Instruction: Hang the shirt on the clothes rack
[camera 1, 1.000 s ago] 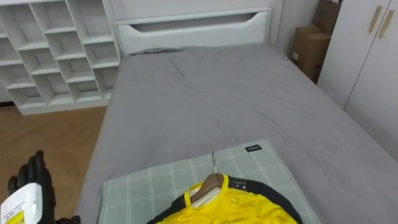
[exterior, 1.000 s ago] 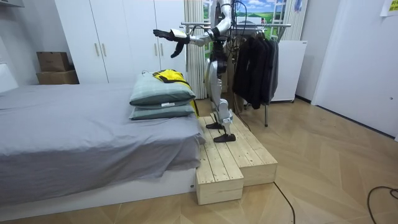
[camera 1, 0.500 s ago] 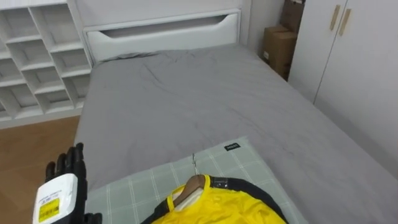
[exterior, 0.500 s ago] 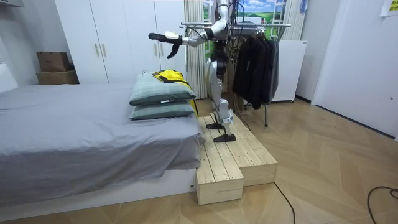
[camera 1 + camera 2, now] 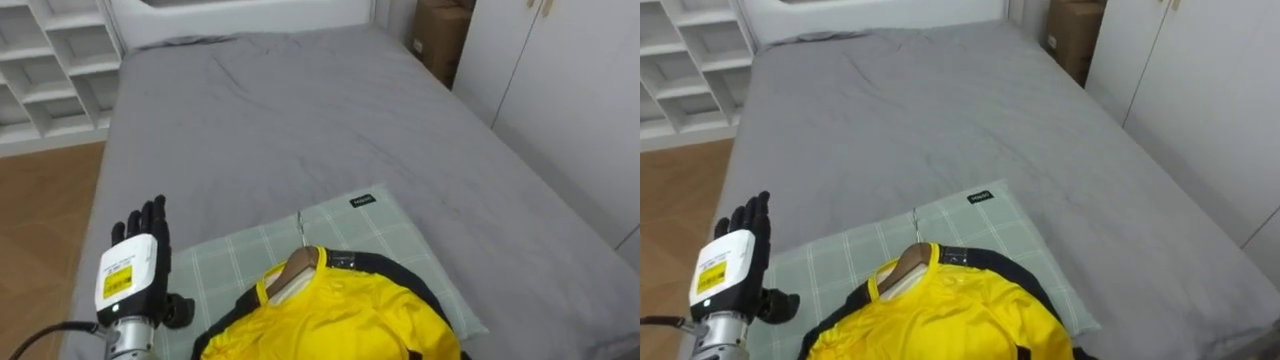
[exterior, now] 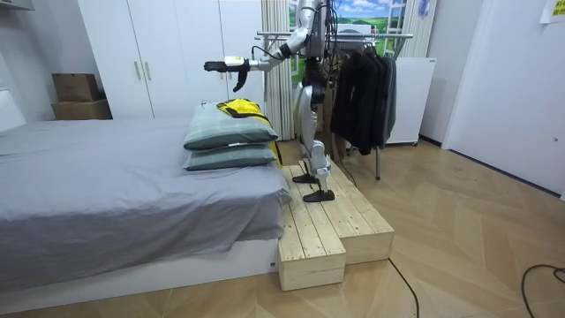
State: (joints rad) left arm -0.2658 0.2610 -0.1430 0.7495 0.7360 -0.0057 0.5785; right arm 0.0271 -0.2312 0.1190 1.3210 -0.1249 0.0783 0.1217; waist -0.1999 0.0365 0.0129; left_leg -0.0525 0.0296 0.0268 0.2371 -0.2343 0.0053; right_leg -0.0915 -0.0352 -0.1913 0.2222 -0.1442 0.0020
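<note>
Robot's left hand [image 5: 133, 268] hovers beside a yellow shirt [image 5: 330, 320] on a bed [image 5: 300, 120].
Fingers straight, holding nothing; the shirt, on a hanger [image 5: 297, 269], lies on a checked pillow [image 5: 230, 255].

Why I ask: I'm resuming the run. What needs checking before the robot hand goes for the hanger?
1. Left robot hand open: ok, fingers straight, empty.
2. Hanger hook reachable: ok, lies bare on the pillow above the yellow shirt collar.
3. Robot hand at the hanger: not ok, hovers apart, to its left.
4. Shirt seated on hanger: cannot tell, cloth covers the arms.
5. Free rail on the clothes rack: cannot tell, robot stands before it.
</note>
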